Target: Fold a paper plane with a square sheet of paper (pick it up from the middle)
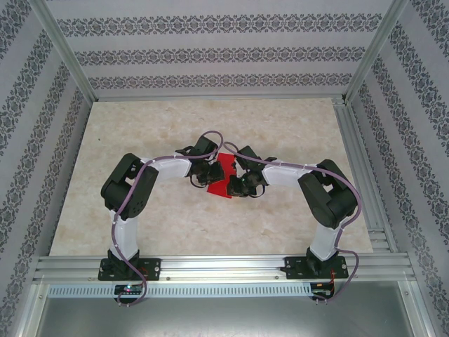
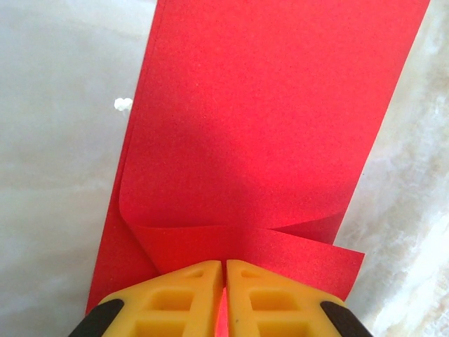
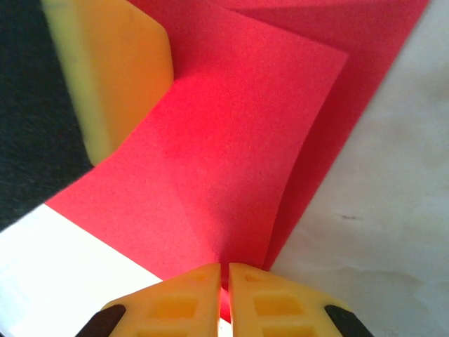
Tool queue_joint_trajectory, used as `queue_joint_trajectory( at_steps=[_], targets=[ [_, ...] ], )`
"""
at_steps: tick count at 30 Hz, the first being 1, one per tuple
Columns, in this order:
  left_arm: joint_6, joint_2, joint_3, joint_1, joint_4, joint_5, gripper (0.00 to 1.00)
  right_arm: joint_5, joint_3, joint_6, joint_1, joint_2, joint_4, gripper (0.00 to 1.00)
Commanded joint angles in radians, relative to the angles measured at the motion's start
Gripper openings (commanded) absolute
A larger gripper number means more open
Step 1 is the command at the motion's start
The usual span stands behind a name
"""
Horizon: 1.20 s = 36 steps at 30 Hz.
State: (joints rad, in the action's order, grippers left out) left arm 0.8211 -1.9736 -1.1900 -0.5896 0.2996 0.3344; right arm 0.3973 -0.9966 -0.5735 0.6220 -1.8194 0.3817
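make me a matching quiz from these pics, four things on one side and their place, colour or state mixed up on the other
Things:
1 left gripper
2 right gripper
3 red sheet of paper
4 table

Descriptions:
a pale, marbled beige
b shut on the sheet from its right side in the top view
c partly folded, with layers overlapping
d shut on the sheet from its left side in the top view

Pairs: 1-d, 2-b, 3-c, 4-a

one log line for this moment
left gripper: shut on red paper | right gripper: shut on red paper | fold: partly done
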Motion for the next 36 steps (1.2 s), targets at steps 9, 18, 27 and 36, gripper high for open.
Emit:
queue_joint_trajectory(
  at_steps=[9,18,27,36],
  targets=[
    [0.015,-0.028,0.038,-0.008,0.058,-0.053,0.13,0.051,0.028,0.023,0.007,0.016,-0.008,0.14],
    [0.015,-0.028,0.040,-0.007,0.054,-0.051,0.13,0.082,0.045,0.017,0.005,0.022,-0.034,0.15],
    [0.015,-0.029,0.041,-0.008,0.055,-0.053,0.13,0.040,0.062,0.044,0.006,-0.001,0.026,0.15],
    [0.017,-0.028,0.039,-0.009,0.057,-0.055,0.13,0.041,0.050,0.064,0.006,0.094,0.082,0.15]
  ],
)
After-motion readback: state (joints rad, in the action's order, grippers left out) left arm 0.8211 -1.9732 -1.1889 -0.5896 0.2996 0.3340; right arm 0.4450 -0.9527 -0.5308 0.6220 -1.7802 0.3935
